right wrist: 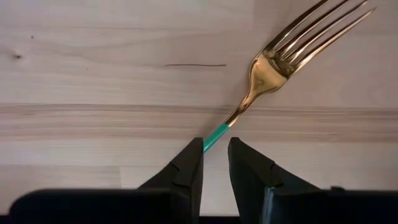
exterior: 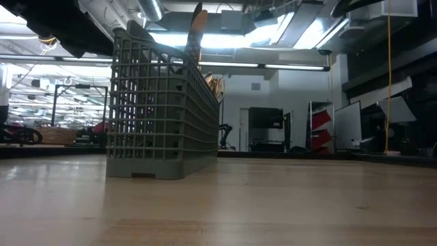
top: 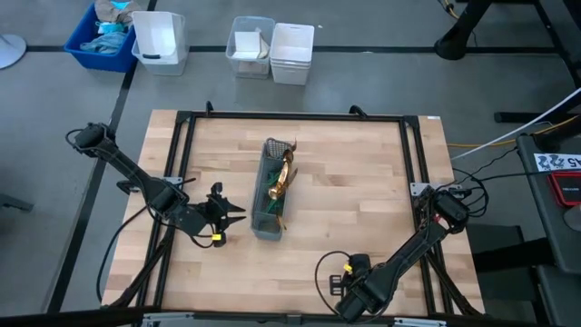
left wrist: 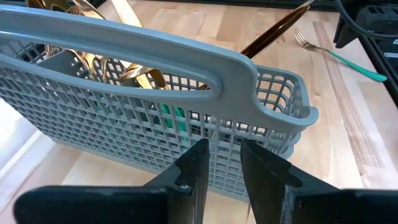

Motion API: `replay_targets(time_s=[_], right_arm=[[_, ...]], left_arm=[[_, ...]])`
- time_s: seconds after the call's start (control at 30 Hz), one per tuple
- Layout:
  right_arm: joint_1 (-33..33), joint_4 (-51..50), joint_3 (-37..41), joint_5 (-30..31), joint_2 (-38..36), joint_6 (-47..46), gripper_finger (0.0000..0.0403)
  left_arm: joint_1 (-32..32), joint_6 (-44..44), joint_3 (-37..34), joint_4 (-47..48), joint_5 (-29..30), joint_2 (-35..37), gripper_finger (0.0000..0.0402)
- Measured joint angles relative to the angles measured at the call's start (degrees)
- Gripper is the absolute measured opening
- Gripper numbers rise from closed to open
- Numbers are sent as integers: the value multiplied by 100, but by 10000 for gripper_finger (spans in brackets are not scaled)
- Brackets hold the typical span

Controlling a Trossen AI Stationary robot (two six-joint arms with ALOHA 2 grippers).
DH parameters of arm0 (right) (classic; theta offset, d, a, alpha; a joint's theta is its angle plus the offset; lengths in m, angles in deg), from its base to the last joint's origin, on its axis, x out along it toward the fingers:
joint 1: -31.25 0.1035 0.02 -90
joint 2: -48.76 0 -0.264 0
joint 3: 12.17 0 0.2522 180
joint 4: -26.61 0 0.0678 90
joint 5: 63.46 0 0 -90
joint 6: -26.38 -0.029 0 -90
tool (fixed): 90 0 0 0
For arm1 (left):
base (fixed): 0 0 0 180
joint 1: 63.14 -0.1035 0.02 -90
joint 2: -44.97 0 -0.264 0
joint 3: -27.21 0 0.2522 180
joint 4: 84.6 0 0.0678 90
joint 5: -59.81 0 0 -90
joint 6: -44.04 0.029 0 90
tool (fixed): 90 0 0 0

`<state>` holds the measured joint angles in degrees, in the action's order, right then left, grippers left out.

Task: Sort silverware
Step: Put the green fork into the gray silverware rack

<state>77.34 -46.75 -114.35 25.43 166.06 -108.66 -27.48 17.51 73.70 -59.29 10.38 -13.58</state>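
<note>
A grey mesh caddy [top: 268,202] stands on its base at the table's middle, with several gold-headed pieces of silverware [top: 283,177] leaning inside it; it also shows in the low view [exterior: 164,116] and the left wrist view [left wrist: 155,106]. One fork [right wrist: 273,65] with a teal handle lies flat on the table near the front edge and also shows in the left wrist view [left wrist: 339,55]. My left gripper [left wrist: 225,165] is at the caddy's left wall, just short of it, fingers a narrow gap apart. My right gripper [right wrist: 216,152] hovers above the fork's handle, fingers a narrow gap apart, pointing down.
A black frame [top: 290,116] runs around the tabletop. Beyond the far edge stand a blue bin [top: 100,41] and white bins [top: 162,38] [top: 292,53]. Bare wood lies right of the caddy [top: 363,191]. Cables hang at the right [top: 508,154].
</note>
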Motion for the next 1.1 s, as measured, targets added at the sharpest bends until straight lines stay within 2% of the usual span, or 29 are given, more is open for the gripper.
replay_targets(time_s=[0.23, 0.93, 1.1], right_arm=[[6, -9, 0, -149, 0, -15, 78], [80, 84, -9, 63, 411, 24, 77], [78, 55, -14, 170, 459, 27, 52]], left_arm=[[0, -2, 0, 0, 0, 0, 88], [0, -4, 4, 0, 0, 0, 88], [0, -4, 4, 0, 0, 0, 88]])
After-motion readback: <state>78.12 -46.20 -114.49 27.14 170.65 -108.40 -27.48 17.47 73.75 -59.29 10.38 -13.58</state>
